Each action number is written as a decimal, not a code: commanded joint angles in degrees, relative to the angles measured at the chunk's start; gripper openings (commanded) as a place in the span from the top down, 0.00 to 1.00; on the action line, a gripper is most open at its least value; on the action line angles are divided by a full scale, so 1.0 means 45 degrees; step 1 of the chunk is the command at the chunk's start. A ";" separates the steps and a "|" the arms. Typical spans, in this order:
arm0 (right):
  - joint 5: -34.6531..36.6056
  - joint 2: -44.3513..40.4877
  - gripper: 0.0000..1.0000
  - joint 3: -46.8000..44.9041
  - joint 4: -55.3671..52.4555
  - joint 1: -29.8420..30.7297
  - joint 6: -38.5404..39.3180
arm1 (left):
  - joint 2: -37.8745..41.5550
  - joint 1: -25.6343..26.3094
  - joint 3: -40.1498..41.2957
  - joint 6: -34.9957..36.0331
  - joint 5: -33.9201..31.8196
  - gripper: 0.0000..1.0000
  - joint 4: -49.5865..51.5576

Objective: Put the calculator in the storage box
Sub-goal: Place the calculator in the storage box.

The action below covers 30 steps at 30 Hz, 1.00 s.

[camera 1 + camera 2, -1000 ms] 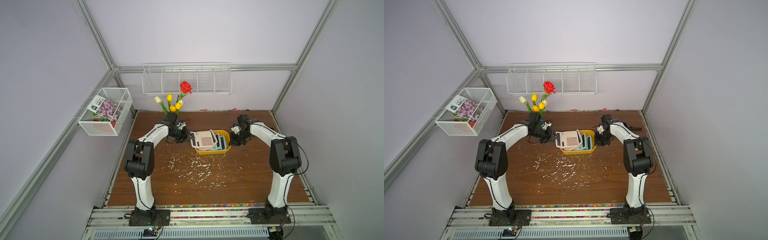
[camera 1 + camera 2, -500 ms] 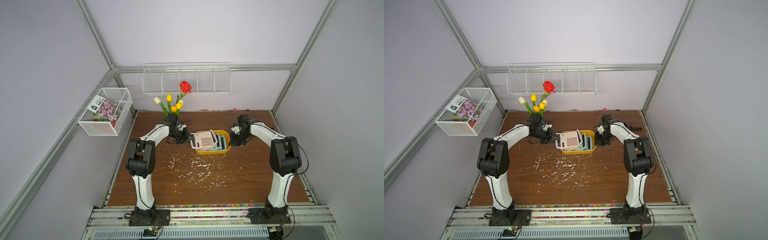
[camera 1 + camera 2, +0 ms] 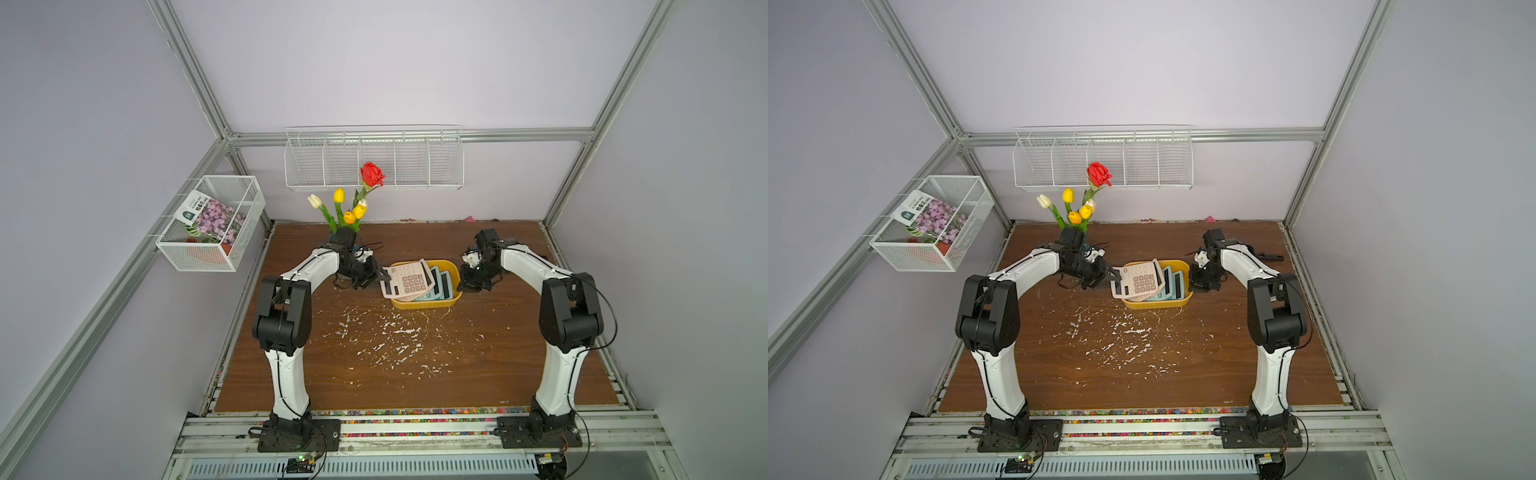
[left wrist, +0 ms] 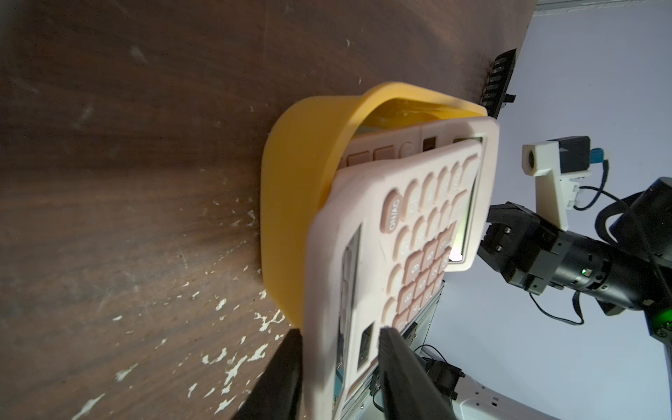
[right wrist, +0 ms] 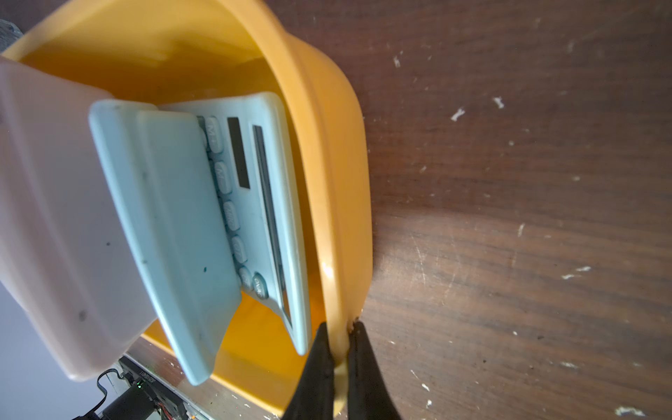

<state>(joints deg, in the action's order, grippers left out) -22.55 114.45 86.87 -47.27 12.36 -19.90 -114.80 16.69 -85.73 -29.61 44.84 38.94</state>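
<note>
Pink calculator (image 3: 409, 279) lies tilted, keys up, across the left end of the storage box (image 3: 419, 305). Its outer end hangs over the rim toward the left gripper (image 3: 379, 276); it is not flat inside.

Left wrist view: the left gripper (image 4: 340, 332) has its jaws on either side of the calculator's near end, one finger (image 4: 287, 363) at the back and the other over the face. The jaws are partly spread. The view is blurred, so cannot tell whether they pinch it or sit loose.

A second pink calculator (image 4: 418, 142) lies under it in the box. Two pale blue calculators (image 5: 174, 218) lean overlapped in the right half of the box.

Right gripper (image 5: 340, 327) has its jaws closed tight on the box rim, one finger inside the wall and one outside. In both top views it sits at the box's right end.

The box stands on the bench (image 3: 415, 374) toward the back, between the two arms. White flecks (image 3: 390, 332) are scattered in front of it. Flowers (image 3: 353, 203) stand behind the left arm.
</note>
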 commanded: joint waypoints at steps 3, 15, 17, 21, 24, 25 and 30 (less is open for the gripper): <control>-0.0224 -0.0094 0.97 -0.0416 -0.1059 0.0222 0.0249 | -0.0094 -0.0033 -0.0653 0.0323 -0.0253 0.56 0.0223; -0.0244 -0.0545 0.78 0.0031 -0.1215 0.0227 0.0018 | 0.0358 -0.0143 -0.0804 0.0494 -0.0584 0.51 0.0735; -0.0244 -0.0718 0.74 0.0087 -0.1251 0.0222 -0.0011 | 0.0523 -0.0201 -0.0766 0.0591 -0.0645 0.51 0.0854; -0.0436 -0.1041 0.65 0.0438 -0.1518 0.0202 -0.0011 | 0.0836 -0.0357 -0.0624 0.0785 -0.0764 0.50 0.1144; -0.0408 -0.1267 0.62 0.0663 -0.1690 0.0183 -0.0040 | 0.1053 -0.0444 -0.0426 0.0870 -0.0835 0.49 0.1191; -0.0348 -0.1362 0.61 0.0728 -0.1747 0.0183 -0.0062 | 0.1156 -0.0450 -0.0330 0.0875 -0.0858 0.49 0.1172; -0.0016 -0.1845 0.57 0.0910 -0.1996 0.0107 -0.0108 | 0.1595 -0.0476 -0.0178 0.1004 -0.0998 0.47 0.1447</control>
<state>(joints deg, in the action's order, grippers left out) -23.66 108.81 89.82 -53.93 13.15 -20.32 -109.97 14.98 -87.29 -26.61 41.63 44.12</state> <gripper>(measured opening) 0.430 0.523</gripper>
